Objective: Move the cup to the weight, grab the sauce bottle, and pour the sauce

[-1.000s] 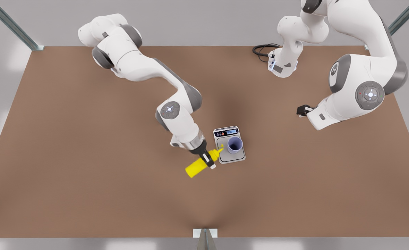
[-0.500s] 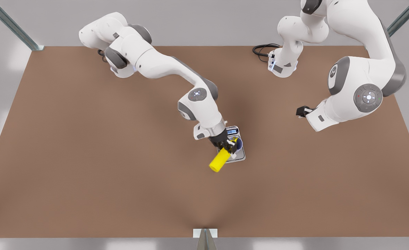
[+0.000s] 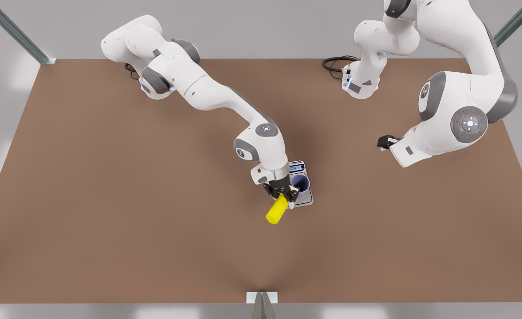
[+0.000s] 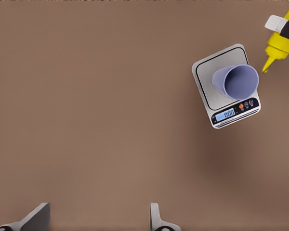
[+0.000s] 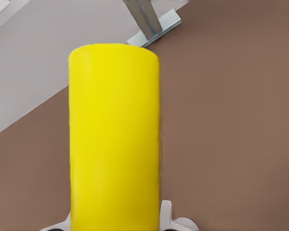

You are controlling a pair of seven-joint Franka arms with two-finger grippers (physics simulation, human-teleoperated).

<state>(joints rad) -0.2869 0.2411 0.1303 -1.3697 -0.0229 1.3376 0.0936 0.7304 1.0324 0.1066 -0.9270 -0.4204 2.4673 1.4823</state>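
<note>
The lavender-blue cup (image 3: 300, 183) stands upright on the weight (image 3: 305, 201), a flat silver scale with a lit display. Seen from high above in the left wrist view, the cup (image 4: 238, 82) sits on the weight (image 4: 204, 77). My right gripper (image 3: 283, 193) is shut on the yellow sauce bottle (image 3: 276, 211), which is tilted with its base toward the table's front. The nozzle (image 4: 273, 53) points down close beside the cup's rim. The bottle's body (image 5: 114, 134) is between the pads (image 5: 166, 215). My left gripper (image 4: 96, 224) is open, high and away from the scale.
The brown table (image 3: 110, 199) spreads wide around the scale. The waiting arm (image 3: 446, 119) hangs at the front view's right. A black cable (image 3: 334, 64) lies by its base, and a metal post (image 3: 261, 305) stands at the table's front edge.
The right gripper carried the sauce bottle from the scale's side over to the cup and tipped it steeper, nozzle down. The other arm hardly moved.
</note>
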